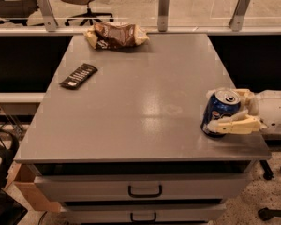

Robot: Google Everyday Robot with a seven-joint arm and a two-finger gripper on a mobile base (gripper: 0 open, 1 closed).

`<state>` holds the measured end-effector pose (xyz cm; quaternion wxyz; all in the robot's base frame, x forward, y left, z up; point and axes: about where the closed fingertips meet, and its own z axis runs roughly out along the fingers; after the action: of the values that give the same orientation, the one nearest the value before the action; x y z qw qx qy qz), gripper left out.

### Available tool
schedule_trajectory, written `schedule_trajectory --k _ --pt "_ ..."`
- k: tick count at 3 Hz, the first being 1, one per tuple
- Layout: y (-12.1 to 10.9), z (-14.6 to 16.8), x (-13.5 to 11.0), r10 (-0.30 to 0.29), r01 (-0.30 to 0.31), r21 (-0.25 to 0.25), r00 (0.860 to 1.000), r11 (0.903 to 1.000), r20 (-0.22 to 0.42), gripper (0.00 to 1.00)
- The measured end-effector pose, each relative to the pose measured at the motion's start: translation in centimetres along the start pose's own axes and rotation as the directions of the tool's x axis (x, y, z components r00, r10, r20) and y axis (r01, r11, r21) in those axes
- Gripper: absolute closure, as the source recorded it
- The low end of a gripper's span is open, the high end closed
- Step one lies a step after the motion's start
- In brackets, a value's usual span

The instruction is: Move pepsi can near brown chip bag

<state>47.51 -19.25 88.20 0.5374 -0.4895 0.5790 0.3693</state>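
The pepsi can (221,110), blue with a silver top, stands upright near the right front edge of the grey table (131,111). My gripper (212,110) reaches in from the right, with its pale fingers (236,124) around both sides of the can, but it is not yet shut on it. The can rests on the table top. The brown chip bag (114,35), crumpled with pale edges, lies at the far edge of the table, left of centre and well apart from the can.
A flat black remote-like bar (78,75) lies on the table's left side. A glass rail with metal posts (163,3) runs behind the far edge. Drawers (144,190) are below the front edge. A cardboard box (25,186) stands at lower left.
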Motion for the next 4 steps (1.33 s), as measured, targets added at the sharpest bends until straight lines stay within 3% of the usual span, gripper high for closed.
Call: schedule_trajectory --k 2,3,4 --pt "0.1 0.5 -0.2 -0.002 0.002 -0.008 1.0 1.0 0.002 0.84" --pt "0.1 0.7 -0.2 -0.003 0.003 -0.013 1.0 0.9999 0.003 1.0" --pt "-1.0 1.3 -2.1 -0.019 0.019 -0.052 1.0 0.9985 0.011 1.0"
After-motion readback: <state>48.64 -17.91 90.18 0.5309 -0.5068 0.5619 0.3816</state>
